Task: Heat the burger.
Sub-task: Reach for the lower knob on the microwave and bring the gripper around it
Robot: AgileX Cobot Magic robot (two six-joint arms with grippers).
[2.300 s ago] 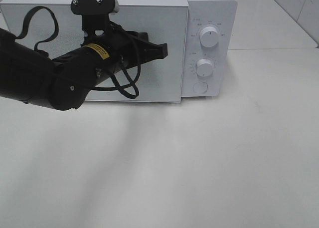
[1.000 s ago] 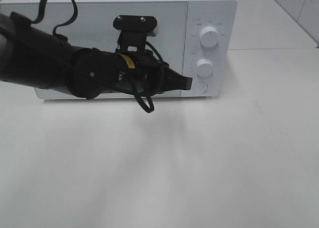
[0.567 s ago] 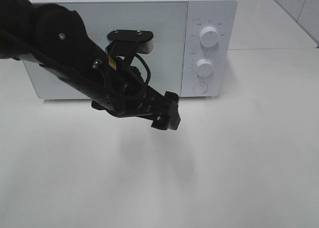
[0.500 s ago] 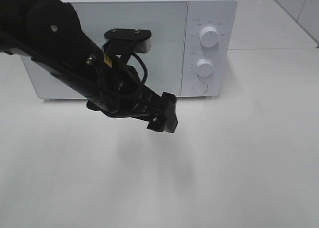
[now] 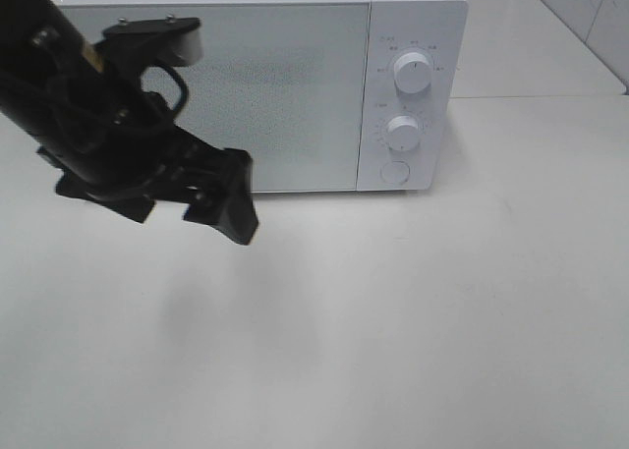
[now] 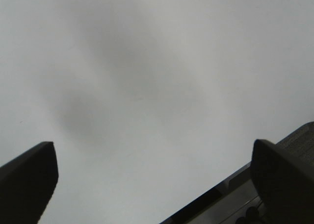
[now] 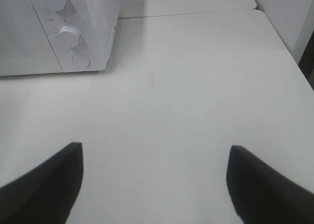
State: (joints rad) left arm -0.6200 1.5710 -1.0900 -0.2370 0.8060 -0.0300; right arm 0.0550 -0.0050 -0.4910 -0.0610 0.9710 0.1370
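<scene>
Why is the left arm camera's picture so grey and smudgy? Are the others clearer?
Left wrist view: only bare table under soft, blurred shadows, between dark fingers. Exterior high view: even light, microwave crisp, faint shadow below the left gripper. Right wrist view: bright, the microwave's knobs clear.

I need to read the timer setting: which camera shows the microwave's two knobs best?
The exterior high view: the upper knob and the lower knob both show whole, nearly front-on. The right wrist view shows them slanted, with the upper one cut by the frame edge. The left wrist view shows neither.
</scene>
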